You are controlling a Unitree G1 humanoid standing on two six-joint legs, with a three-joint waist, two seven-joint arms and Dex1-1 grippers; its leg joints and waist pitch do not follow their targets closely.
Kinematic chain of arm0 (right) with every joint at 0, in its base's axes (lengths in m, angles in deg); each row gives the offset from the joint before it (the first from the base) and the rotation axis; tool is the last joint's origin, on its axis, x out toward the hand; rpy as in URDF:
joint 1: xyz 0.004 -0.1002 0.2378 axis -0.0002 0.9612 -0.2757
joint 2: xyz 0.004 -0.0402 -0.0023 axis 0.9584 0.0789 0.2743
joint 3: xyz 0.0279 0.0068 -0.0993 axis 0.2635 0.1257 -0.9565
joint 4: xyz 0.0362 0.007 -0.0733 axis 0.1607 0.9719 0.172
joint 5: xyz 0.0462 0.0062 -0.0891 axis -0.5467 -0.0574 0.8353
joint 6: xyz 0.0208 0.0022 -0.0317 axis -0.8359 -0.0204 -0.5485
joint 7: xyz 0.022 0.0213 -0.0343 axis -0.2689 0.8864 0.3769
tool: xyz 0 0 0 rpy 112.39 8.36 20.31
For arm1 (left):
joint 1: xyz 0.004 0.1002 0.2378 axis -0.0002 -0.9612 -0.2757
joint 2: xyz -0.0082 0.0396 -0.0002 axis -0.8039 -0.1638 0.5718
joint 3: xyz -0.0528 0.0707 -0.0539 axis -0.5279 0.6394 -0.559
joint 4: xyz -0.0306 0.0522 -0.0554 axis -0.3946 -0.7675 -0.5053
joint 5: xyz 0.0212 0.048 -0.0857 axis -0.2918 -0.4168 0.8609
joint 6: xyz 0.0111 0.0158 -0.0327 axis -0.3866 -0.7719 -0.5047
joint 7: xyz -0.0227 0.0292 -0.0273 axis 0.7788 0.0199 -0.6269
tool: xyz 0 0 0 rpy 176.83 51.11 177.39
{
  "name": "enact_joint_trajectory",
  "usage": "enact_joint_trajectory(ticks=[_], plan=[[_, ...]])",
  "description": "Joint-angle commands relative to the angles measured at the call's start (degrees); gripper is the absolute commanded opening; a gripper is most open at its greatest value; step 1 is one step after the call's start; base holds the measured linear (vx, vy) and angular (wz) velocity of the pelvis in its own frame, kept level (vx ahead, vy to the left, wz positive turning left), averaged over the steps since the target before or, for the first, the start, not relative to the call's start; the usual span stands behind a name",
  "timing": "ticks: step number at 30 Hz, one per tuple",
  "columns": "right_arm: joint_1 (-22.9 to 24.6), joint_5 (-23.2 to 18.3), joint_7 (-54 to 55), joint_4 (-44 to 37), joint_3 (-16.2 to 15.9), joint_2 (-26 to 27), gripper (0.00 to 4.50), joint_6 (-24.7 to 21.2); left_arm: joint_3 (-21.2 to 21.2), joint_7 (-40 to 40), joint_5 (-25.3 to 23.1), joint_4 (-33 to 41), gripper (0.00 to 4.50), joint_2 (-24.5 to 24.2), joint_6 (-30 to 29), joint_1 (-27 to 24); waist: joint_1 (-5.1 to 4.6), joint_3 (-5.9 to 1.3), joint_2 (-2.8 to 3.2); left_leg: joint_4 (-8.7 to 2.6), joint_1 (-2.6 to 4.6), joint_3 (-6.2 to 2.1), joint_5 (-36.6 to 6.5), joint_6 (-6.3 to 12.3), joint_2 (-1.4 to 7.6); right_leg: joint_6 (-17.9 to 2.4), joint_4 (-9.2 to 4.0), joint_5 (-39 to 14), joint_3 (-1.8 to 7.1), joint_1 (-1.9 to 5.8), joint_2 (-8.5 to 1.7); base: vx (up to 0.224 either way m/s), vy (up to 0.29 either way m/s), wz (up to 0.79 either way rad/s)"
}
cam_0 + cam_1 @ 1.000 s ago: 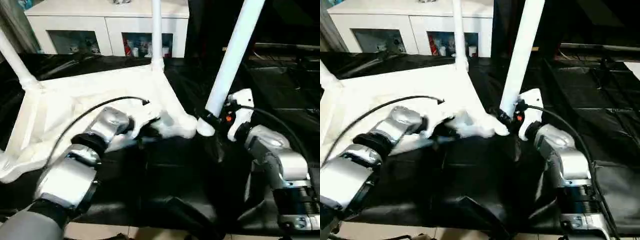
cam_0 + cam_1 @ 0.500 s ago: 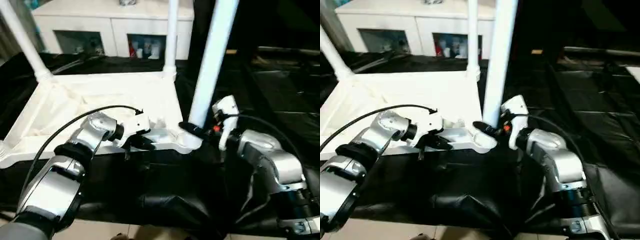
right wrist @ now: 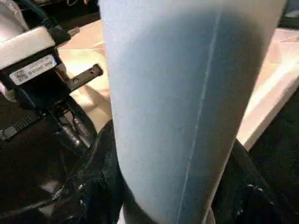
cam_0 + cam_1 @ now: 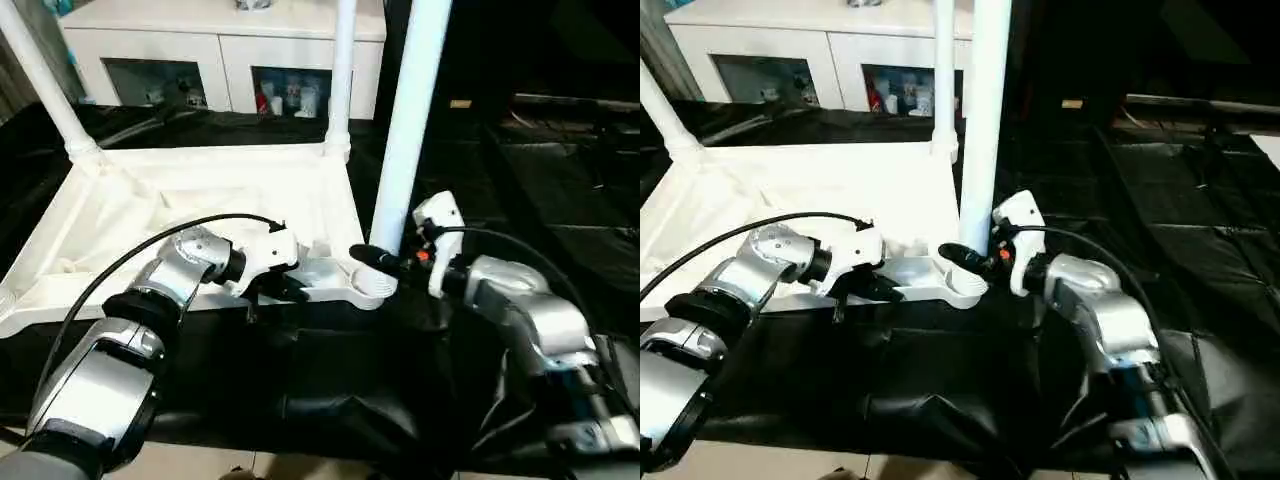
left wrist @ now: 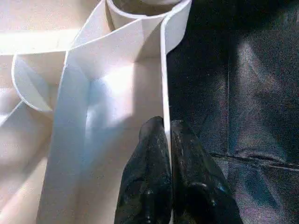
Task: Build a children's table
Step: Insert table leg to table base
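Over the black-draped desk [image 4: 330,380] both silver forearms reach forward to the near edge of the children's table [image 4: 150,210], which lies upside down. The left arm bends in from the left, and the left claw [image 5: 166,140] is clamped on the thin near rim of the top, one finger on each side. The right claw [image 4: 378,262] points to the left and grips the base of the near-right leg [image 4: 408,130], which is held at its corner socket [image 4: 372,287] just beside the left claw. Beyond the claws two more legs rise from the far corners. Right of the right claw, open black cloth stretches away.
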Motion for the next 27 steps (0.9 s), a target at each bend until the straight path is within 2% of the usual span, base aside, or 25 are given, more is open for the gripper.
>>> enact_joint_trajectory(ticks=[1,8,13,14,16,17,20,21,23,27], plan=[[-0.7,0.4,-1.7,0.8,-1.3,-0.5,1.88,-0.1,0.7,-0.9,-0.5,0.8,0.00,0.5,0.5,-1.1,0.10,-4.40,-0.85,-3.64,-0.02,0.54,-8.9,1.53,0.20,-13.0,-3.73,-10.7,1.42,3.73,-3.01,0.000,0.000,0.00],[-1.7,1.1,-3.6,4.4,-1.9,-0.3,1.88,1.4,0.4,-3.3,0.6,2.4,0.00,0.5,1.0,-1.8,-0.01,-4.32,-0.97,-3.76,0.08,0.53,-10.0,0.95,0.21,-12.0,-4.07,-13.9,1.43,3.56,-3.03,0.000,0.000,0.00],[-3.0,1.5,-4.1,5.9,-1.9,0.1,1.88,2.0,0.7,-6.8,1.8,5.6,0.00,-0.4,1.0,-3.2,0.02,-4.40,-0.91,-3.77,0.01,0.57,-9.7,1.10,0.32,-12.7,-3.81,-12.2,1.43,3.55,-3.00,0.000,0.000,0.00],[-3.0,1.4,-4.9,5.7,-2.4,-0.2,1.88,1.8,0.9,-8.3,2.2,7.1,0.00,-1.0,0.6,-3.8,0.01,-4.36,-1.23,-3.81,0.05,0.57,-9.8,1.14,0.39,-12.6,-3.77,-12.3,1.40,3.55,-3.02,0.000,0.000,0.00],[-3.0,1.4,-5.3,5.6,-2.5,-0.3,1.87,1.8,1.0,-8.8,2.3,7.4,0.00,-1.2,0.5,-4.0,-0.02,-4.30,-0.98,-3.87,0.11,0.56,-10.4,1.02,0.44,-12.4,-3.88,-13.4,1.40,3.43,-3.07,0.000,0.000,0.00],[-2.4,1.3,-6.3,4.7,-3.2,-0.7,1.87,1.3,1.0,-8.7,2.2,7.9,0.00,-1.5,0.8,-4.1,-0.09,-4.22,-1.35,-3.91,0.08,0.59,-10.9,0.94,0.41,-12.1,-4.00,-14.2,1.38,3.43,-3.02,0.000,0.000,0.00],[-1.2,0.8,-8.1,2.9,-4.0,-1.4,1.87,0.5,0.6,-8.3,2.2,8.2,0.00,-1.7,0.5,-4.2,0.00,-4.20,-1.26,-3.96,0.15,0.54,-10.9,0.83,0.45,-11.6,-4.09,-15.1,1.45,3.35,-3.09,0.000,0.000,0.00],[-0.3,0.5,-9.0,1.7,-4.4,-1.8,1.87,0.1,0.5,-8.5,2.3,8.3,0.00,-1.8,0.6,-4.3,0.02,-4.21,-1.51,-3.95,0.16,0.58,-10.9,0.90,0.47,-11.5,-4.13,-15.1,1.45,3.36,-3.06,0.000,0.000,0.00],[0.7,0.1,-10.2,0.6,-4.6,-2.1,1.87,-0.3,0.3,-8.8,2.3,9.3,0.00,-2.1,0.4,-4.8,0.27,-4.27,-1.22,-3.97,0.21,0.55,-10.3,1.06,0.59,-11.8,-3.91,-13.5,1.50,3.32,-3.09,0.000,0.000,0.00],[2.6,-0.7,-11.1,-1.0,-4.3,-2.5,1.87,-0.5,0.0,-8.7,2.6,10.5,0.00,-2.5,0.5,-5.2,0.32,-4.15,-1.27,-4.00,0.33,0.60,-11.5,0.85,0.58,-11.9,-4.11,-14.5,1.50,3.17,-3.08,0.000,0.000,0.00]])
